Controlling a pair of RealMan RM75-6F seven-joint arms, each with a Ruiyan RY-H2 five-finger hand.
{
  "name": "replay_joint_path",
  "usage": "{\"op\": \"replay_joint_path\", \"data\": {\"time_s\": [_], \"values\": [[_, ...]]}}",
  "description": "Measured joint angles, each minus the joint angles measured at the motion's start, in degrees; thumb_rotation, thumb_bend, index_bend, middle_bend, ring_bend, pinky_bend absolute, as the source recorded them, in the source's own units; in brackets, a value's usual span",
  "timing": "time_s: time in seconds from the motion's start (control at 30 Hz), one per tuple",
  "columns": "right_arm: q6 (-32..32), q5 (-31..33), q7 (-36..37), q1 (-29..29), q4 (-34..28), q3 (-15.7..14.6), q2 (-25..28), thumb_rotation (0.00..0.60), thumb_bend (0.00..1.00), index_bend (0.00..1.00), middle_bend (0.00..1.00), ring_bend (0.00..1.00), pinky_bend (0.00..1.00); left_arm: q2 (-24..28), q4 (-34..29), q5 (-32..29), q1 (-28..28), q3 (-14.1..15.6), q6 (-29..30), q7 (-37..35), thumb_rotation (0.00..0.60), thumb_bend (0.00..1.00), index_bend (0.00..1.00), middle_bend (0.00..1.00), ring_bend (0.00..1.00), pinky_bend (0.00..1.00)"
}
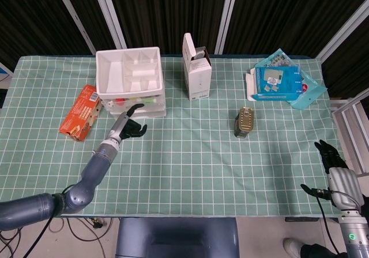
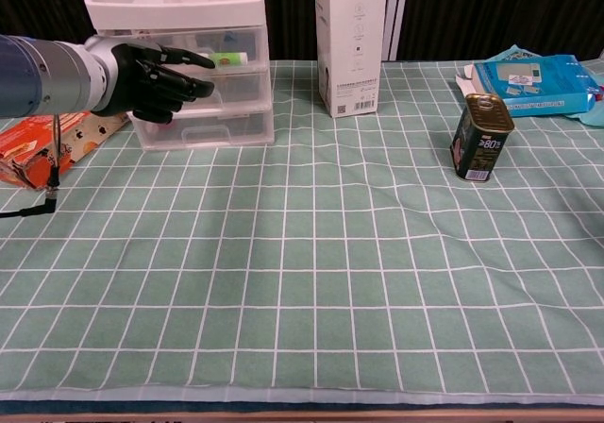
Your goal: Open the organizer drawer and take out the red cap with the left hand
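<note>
With fingers on a drawer, the black left hand [image 2: 156, 76] could drag the whole white plastic drawer organizer [image 2: 189, 55] forward instead of opening 1 drawer.

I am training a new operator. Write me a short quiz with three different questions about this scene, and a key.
1. True or false: the left robot hand is at the front of the organizer.
2. Which stands nearest the white carton? A) tin can B) orange packet C) blue packets
3. Fill in: the right robot hand is off the table's ____ edge in the head view.

Key: 1 true; 2 A; 3 right.
</note>
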Motion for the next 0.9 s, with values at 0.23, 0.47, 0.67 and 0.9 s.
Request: {"op": "replay_joint_path", "data": {"time_s": [0.23, 0.47, 0.67, 0.9], "values": [[0.01, 0.05, -0.08, 0.0, 0.01, 0.03, 0.0, 0.6, 0.06, 0.0, 0.0, 0.0, 0.22, 0.31, -1.2, 1.3, 0.47, 0.53, 0.32, -0.45, 0.6, 0.46, 0.14, 0.98, 0.99, 1.0], [0.03, 0.05, -0.12, -0.02, -0.04, 0.03, 0.01, 0.6, 0.06, 0.0, 0.0, 0.0, 0.22, 1.03, -2.72, 2.58, 1.64, 1.42, 0.77, -1.11, 0.6, 0.46, 0.14, 0.98, 0.99, 1.0], [0.08, 0.01, -0.15, -0.05, -0.09, 0.01, 0.01, 0.6, 0.06, 0.0, 0.0, 0.0, 0.22, 1.84, -3.8, 3.77, 3.0, 2.31, 1.02, -1.93, 0.6, 0.46, 0.14, 0.98, 0.99, 1.0], [0.12, 0.01, -0.22, -0.05, -0.08, 0.03, -0.02, 0.6, 0.06, 0.0, 0.0, 0.0, 0.22, 2.85, -5.01, 7.14, 4.21, 3.46, 1.74, -1.83, 0.6, 0.46, 0.15, 0.98, 0.99, 1.0]]}}
